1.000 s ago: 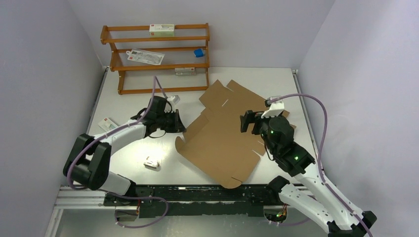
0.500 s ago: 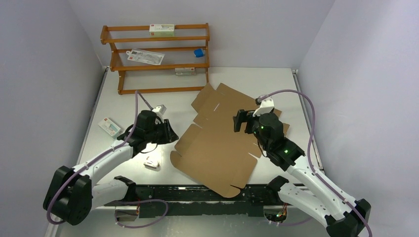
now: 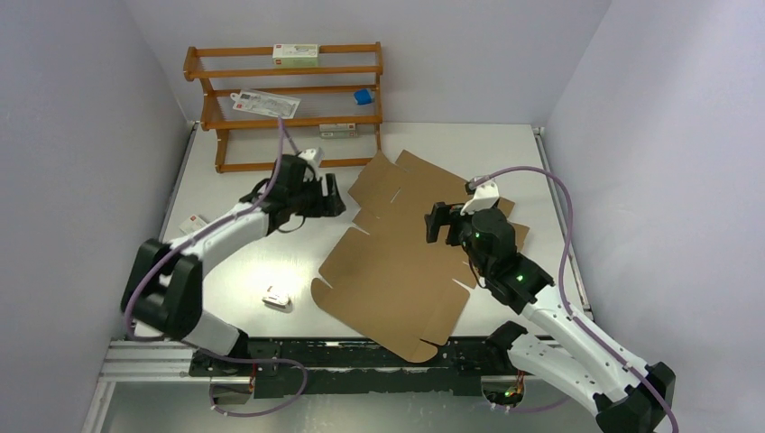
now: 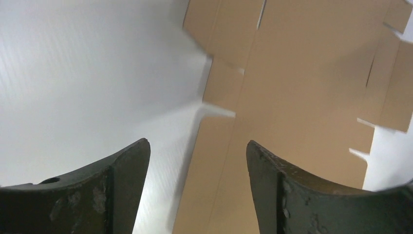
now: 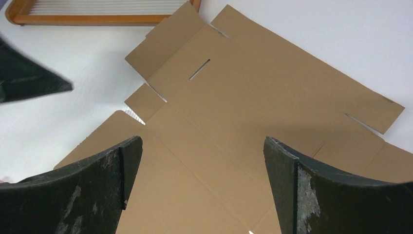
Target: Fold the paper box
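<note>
Paper box (image 3: pixel 397 271) lies flat (unfolded), long axis near-left to far-right. L gripper (image 3: pixel 334 195) & R gripper (image 3: pixel 438 222): jaws apart, empty.

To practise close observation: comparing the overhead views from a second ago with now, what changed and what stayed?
The left pincer drew back, then swung out toward the far-left flaps of the paper box. The box slid slightly nearer and leftward; the right pincer shifted left above it. Nothing gripped. The rack stayed put.
</note>
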Motion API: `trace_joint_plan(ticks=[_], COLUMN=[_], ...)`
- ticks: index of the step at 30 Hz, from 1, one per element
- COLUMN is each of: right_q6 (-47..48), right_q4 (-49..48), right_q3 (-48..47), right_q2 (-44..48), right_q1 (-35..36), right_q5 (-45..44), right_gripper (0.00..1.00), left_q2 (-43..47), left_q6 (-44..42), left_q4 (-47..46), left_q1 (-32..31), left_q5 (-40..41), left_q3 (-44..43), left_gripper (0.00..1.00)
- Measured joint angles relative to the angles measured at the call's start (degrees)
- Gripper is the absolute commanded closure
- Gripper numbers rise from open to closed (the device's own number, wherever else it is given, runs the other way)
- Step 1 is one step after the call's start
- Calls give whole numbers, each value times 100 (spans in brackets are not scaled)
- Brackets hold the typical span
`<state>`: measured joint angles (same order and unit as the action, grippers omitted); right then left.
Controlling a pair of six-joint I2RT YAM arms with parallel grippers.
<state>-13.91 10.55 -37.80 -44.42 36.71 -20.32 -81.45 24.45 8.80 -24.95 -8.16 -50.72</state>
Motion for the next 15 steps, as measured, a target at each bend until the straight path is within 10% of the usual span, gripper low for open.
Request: trace_joint_plan(ticks=[15], right_q6=[4], right_q4=[-15], right_q3=[55], right_q2=[278], right_q1=[0], right_q5=[114], right_gripper=[0], left_q2=[-3480], left_q6=[-1040], left_q4=[-192], left_q1=[11], left_q5=[-575], left_q3=[-2975], left_gripper=[29])
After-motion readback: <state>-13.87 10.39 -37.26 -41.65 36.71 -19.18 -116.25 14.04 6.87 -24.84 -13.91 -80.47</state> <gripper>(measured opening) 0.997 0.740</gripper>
